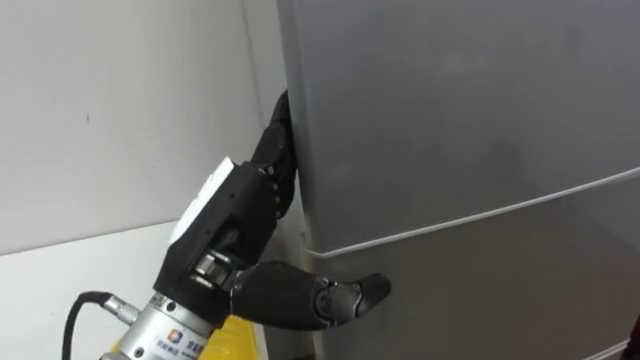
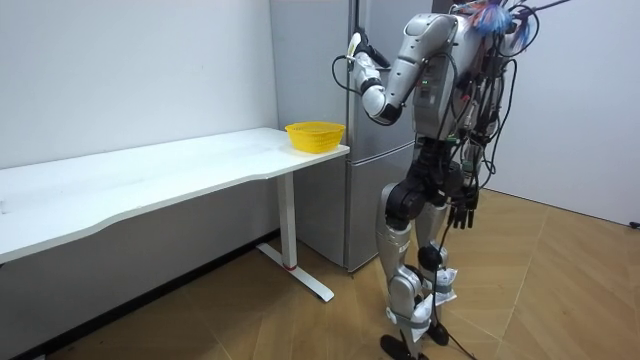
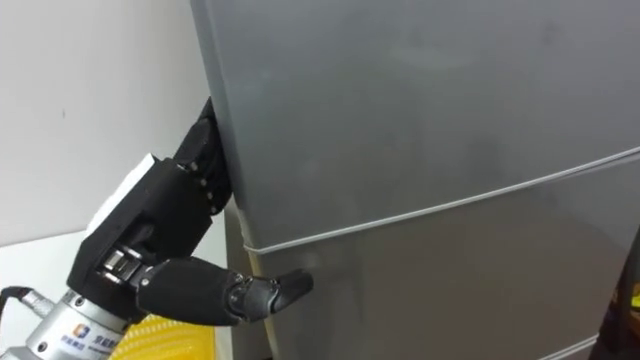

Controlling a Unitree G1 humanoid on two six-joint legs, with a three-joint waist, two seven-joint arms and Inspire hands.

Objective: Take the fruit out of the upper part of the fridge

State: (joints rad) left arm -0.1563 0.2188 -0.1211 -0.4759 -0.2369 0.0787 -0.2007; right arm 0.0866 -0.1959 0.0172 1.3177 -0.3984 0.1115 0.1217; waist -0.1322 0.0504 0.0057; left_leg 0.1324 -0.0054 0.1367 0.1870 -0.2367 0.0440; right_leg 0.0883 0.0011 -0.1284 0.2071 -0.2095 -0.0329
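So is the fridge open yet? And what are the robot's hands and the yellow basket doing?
Grey metal upper fridge door: shut.
Grey metal lower fridge door: shut.
Left hand: raised against the upper door's left edge, door not yet pulled.
Right hand: hanging low by the robot's side.
Round yellow basket: upright on the corner of the long white table, next to the fridge.

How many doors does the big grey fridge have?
2. The upper door is on top, with the left hand at its left edge; the lower door is right beneath it. Another may be hidden lower down.
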